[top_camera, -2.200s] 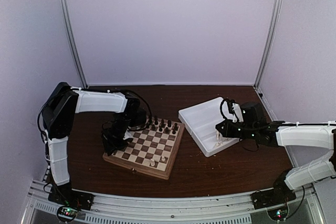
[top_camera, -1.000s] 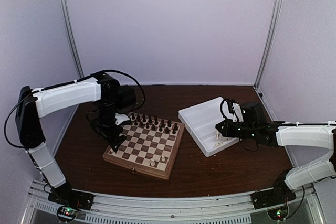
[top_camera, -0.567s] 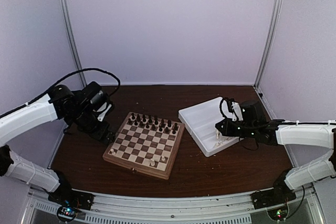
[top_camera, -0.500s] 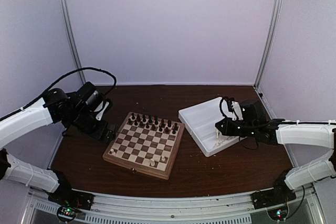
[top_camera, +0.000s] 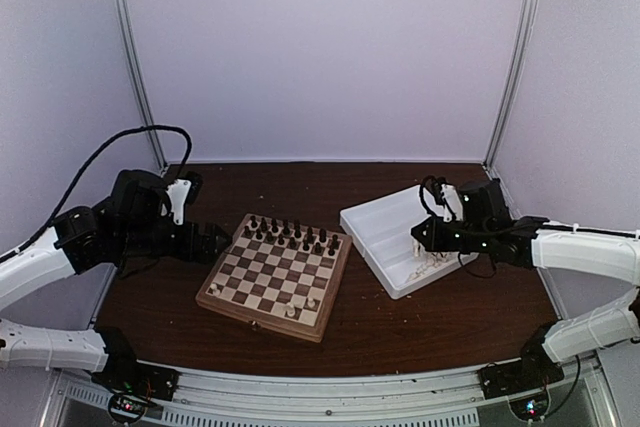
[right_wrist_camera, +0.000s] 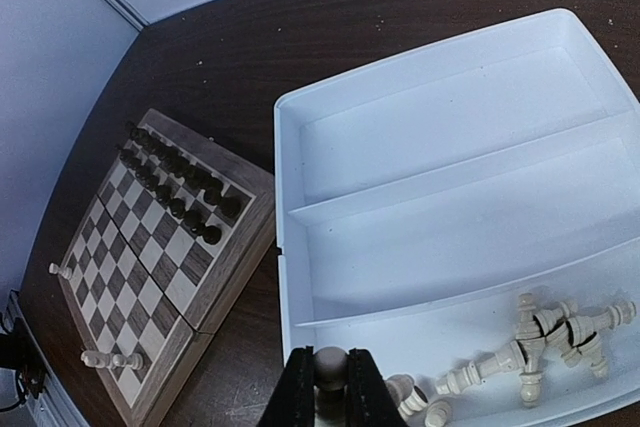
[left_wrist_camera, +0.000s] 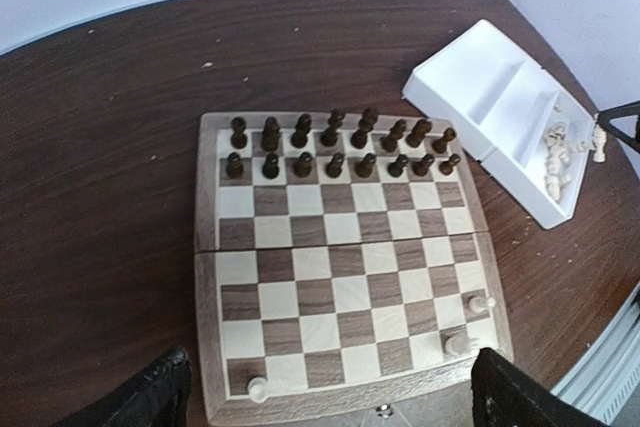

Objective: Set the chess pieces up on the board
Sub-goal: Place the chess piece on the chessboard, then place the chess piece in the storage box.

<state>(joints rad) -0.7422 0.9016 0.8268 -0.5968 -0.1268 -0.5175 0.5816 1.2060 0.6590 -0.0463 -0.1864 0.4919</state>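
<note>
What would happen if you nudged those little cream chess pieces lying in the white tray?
The cream pieces lie on their sides in a heap, and their turned round bodies would probably roll or scatter. They look small and wooden, so likely light and stiff. Upright, narrow ones like the held piece in the right tool may tip easily.

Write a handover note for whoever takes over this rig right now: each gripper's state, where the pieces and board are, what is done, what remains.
Left gripper: open, empty, beside the board at its left edge.
Right gripper: shut on one cream piece above the white tray.
Done: three cream pieces stand on the board's near rows; dark pieces fill the two far rows.
Left: place the held piece, then the loose cream pieces lying in the tray.
</note>
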